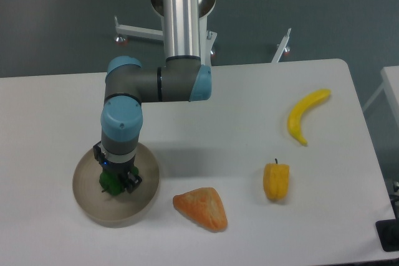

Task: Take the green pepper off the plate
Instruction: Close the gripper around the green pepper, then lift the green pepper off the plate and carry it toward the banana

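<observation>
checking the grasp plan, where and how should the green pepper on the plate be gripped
Grip the green pepper across its lobed body, coming straight down from above: it sits low on the flat plate, whose rim hinders side approaches. The end effector is already over it.

no readable text, labels or numbers anywhere

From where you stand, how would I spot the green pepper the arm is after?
Find the round beige plate at the table's near-left corner, beneath the arm's gripper. The green pepper sits on it, mostly hidden between the fingers. It is dark green; the other pepper is yellow-orange and lies off to the right.
</observation>
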Robot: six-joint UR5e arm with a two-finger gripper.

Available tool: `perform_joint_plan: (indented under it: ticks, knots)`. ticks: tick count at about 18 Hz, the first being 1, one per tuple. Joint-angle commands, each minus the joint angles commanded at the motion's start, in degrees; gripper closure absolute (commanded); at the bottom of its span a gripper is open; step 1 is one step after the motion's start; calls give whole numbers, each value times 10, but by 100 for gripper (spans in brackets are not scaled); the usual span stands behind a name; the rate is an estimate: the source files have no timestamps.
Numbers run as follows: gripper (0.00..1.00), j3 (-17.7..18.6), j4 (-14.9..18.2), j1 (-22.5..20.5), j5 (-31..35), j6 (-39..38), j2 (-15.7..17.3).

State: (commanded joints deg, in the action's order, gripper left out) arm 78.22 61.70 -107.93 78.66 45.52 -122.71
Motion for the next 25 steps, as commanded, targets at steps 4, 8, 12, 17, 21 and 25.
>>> perform_joint_plan:
  ticks: [4, 8, 12, 17, 21, 25]
  knots:
    - [78, 2, 2, -20, 35, 19, 40]
    - [78, -4, 45, -74, 36, 38, 78]
    - [78, -10, 126, -147, 36, 110, 100]
    - [84, -23, 170, -224, 57, 250, 101]
    - [84, -31, 199, -260, 110, 355, 95]
    - [88, -52, 199, -294, 117, 442, 76]
